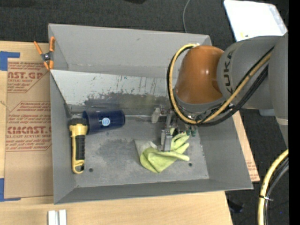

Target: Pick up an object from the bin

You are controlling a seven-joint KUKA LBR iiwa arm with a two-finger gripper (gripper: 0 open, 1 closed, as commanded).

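A crumpled yellow-green cloth (pixel 159 159) lies on the bin floor at the lower right. My gripper (pixel 167 143) reaches down from under the orange wrist cover, and its metal fingers (pixel 165 139) touch the cloth's upper edge. I cannot make out whether cloth lies between the fingers. To the left, a dark blue cylinder (pixel 104 121) with a round white label lies on its side. A yellow-and-black handled tool (pixel 78 146) lies lengthwise along the left wall.
The arm and its cables cover the bin's upper right part. Bare floor stretches between the blue cylinder and the cloth, and along the front wall.
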